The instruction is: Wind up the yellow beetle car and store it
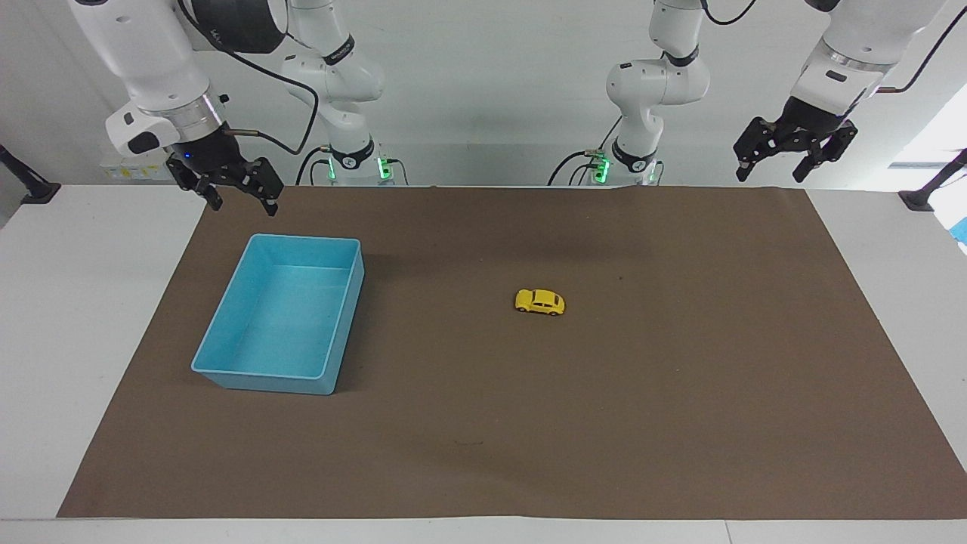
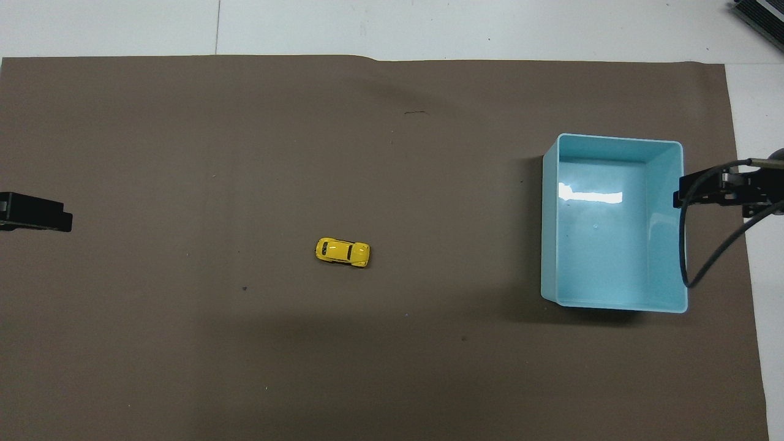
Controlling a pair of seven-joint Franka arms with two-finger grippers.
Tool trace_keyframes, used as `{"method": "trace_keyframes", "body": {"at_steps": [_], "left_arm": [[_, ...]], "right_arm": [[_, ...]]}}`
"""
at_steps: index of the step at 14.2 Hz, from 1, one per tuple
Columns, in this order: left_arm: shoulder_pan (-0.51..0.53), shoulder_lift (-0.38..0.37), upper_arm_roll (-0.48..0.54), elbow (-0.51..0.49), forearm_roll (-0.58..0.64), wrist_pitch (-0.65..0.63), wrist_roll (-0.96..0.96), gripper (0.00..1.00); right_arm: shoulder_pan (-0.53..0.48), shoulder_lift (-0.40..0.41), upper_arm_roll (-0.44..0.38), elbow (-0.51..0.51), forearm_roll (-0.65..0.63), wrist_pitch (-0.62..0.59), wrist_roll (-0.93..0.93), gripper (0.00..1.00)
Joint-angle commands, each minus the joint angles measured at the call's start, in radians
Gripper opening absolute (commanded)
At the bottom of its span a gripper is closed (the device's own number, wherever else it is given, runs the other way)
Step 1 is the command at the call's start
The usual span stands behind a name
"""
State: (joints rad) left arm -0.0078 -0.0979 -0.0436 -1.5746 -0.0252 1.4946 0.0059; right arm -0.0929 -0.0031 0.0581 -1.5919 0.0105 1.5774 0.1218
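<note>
The yellow beetle car (image 1: 540,301) stands on its wheels near the middle of the brown mat; it also shows in the overhead view (image 2: 343,252). My right gripper (image 1: 243,204) is open and empty, raised over the mat's edge at the right arm's end, by the blue bin's (image 1: 264,381) outer long side. My left gripper (image 1: 770,175) is open and empty, raised over the middle of the mat's edge at the left arm's end. Both are well away from the car. In the overhead view the left gripper (image 2: 37,212) and the right gripper (image 2: 723,187) only partly show.
The open light blue bin (image 2: 612,139) is empty and sits on the mat toward the right arm's end. The brown mat (image 1: 680,393) covers most of the white table (image 1: 75,302). A cable hangs from the right wrist over the bin's edge (image 2: 686,245).
</note>
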Motion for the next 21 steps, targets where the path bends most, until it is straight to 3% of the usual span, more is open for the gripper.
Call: {"method": "trace_keyframes", "body": {"at_steps": [1,10,15,21], "left_arm": [[0.008,-0.002,-0.004,0.007,0.007,-0.002,0.003,1.00],[0.000,-0.009,-0.005,-0.004,0.004,-0.007,-0.012,1.00],[-0.008,-0.031,-0.012,-0.025,0.004,-0.074,-0.017,1.00],[-0.009,-0.032,-0.015,-0.025,0.004,-0.099,-0.246,1.00]], "right_arm": [[-0.005,0.011,0.003,0.020,0.016,-0.011,-0.022,1.00],[-0.007,0.011,0.003,0.020,0.016,-0.011,-0.022,1.00],[-0.005,0.009,0.003,0.020,0.016,-0.011,-0.022,1.00],[-0.005,0.009,0.003,0.020,0.016,-0.011,-0.022,1.00]]}}
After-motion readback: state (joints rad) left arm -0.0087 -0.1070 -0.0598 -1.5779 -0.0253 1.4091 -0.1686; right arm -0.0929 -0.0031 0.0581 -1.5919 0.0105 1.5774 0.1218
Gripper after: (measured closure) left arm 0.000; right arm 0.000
